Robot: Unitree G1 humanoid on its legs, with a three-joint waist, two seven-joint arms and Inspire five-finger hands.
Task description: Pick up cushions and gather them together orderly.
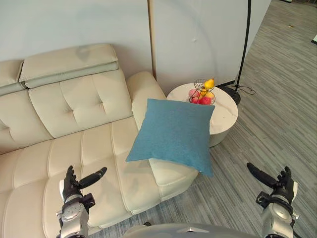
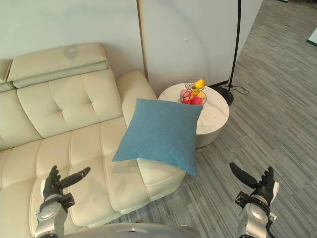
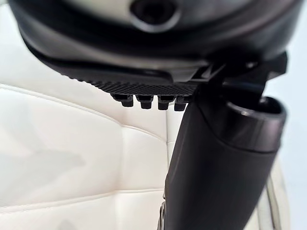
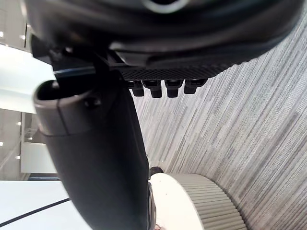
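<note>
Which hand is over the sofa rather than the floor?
The left hand, open above the cream sofa seat; the right hand, also open, hangs over the grey floor, right of the blue cushion.

Matt cloth, smooth leather.
The blue cushion (image 1: pixel 173 131) is matt woven cloth; the cream sofa (image 1: pixel 74 104) looks like smooth, faintly glossy leather; the wire basket (image 1: pixel 199 83) on the side table (image 1: pixel 225 116) is thin metal.

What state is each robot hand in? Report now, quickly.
Left robot hand: open, holding nothing, above the sofa.
Right robot hand: open, holding nothing, above the floor.
</note>
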